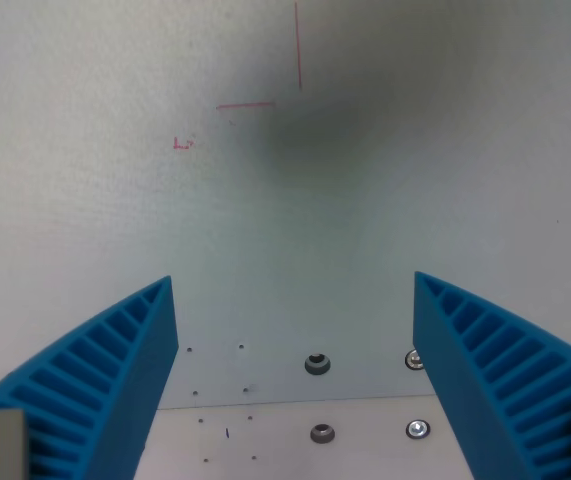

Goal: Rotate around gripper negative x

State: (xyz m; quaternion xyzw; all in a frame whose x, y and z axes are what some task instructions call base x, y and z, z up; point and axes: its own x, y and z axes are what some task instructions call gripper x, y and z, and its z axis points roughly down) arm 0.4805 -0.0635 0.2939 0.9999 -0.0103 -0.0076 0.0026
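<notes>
Gripper (295,290) with two blue ribbed fingers (115,385), spread wide and released; nothing lies between them and they touch nothing. Beneath, the pale bench (85,200) fills the view. Near the gripper, a seam crosses the bench, with screws (317,364) on both sides of it. Farther off, thin red pen marks (298,45) form a line, a dash and a small scribble.

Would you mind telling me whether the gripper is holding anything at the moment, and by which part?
Nothing is held: the gripper has its jaws wide apart, with only the bare surface showing between them.
</notes>
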